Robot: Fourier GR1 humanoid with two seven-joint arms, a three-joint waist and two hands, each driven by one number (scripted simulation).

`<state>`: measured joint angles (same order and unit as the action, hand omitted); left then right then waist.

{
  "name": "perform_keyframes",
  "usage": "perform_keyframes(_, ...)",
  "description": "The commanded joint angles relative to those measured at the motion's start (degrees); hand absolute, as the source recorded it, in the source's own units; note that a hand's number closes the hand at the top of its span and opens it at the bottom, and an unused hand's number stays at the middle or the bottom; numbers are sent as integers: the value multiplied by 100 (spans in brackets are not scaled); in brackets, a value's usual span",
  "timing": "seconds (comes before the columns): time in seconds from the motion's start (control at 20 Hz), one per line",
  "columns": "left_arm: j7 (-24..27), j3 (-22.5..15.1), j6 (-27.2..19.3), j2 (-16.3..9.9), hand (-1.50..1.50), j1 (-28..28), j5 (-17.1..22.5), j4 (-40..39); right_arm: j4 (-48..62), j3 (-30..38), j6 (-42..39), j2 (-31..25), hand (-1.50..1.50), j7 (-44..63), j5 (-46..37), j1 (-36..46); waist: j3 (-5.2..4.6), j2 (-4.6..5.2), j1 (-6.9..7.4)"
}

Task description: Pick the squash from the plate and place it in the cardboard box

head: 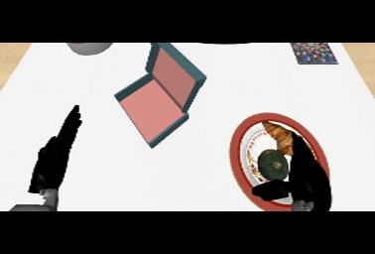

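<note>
Left hand [55, 156]: at the view's left edge, resting on the counter, fingers straight and pressed together, holding nothing.

Box [162, 94]: lies open near the counter's middle, teal outside, pinkish inside, two shallow halves joined at a hinge and set askew to the counter's edges. Nothing is seen inside it. It stands well apart from the plate.

Plate [238, 149]: red-rimmed, at the right. On it lies the squash [273, 162], dark green and round, with a brown pastry-like item [281, 135] just beside it on the far side.

Right hand [304, 173]: over the plate's right part, thumb curled in below the squash and fingers running along its right side. Whether they touch the squash cannot be told; it sits on the plate, not lifted.

Handling, as a judgement: the squash is likely stiff, fairly heavy for its bulk, smooth-skinned and prone to roll. Hold is best taken across its widest part, thumb opposite fingers, clear of the pastry-like item.

Surface: white counter [183, 168], flat and plain. A grey vessel [89, 47] and a patterned mat [316, 53] lie at the far edge.
</note>
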<state>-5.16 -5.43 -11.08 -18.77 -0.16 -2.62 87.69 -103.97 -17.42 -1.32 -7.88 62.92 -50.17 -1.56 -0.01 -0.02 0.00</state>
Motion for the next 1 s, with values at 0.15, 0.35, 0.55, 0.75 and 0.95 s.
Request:
perform_keyframes(0.15,-499,83,35,135,0,-187,-212,232,267,461,-288,339,-150,424,-29,398,1,2,4)
perform_keyframes(0.35,105,238,284,214,0,43,-156,-55,508,416,-85,453,-150,77,-247,63,0,1,0)
perform_keyframes(0.55,-435,133,238,274,0,1,-366,418,742,393,-206,543,-150,-10,-366,43,2,-1,9)
perform_keyframes(0.75,-318,528,534,97,0,-47,-107,311,863,155,9,774,-150,62,-446,-68,1,-1,3)
perform_keyframes(0.95,-570,403,429,282,0,78,-389,627,915,528,80,726,150,-463,-294,4,2,-3,10)
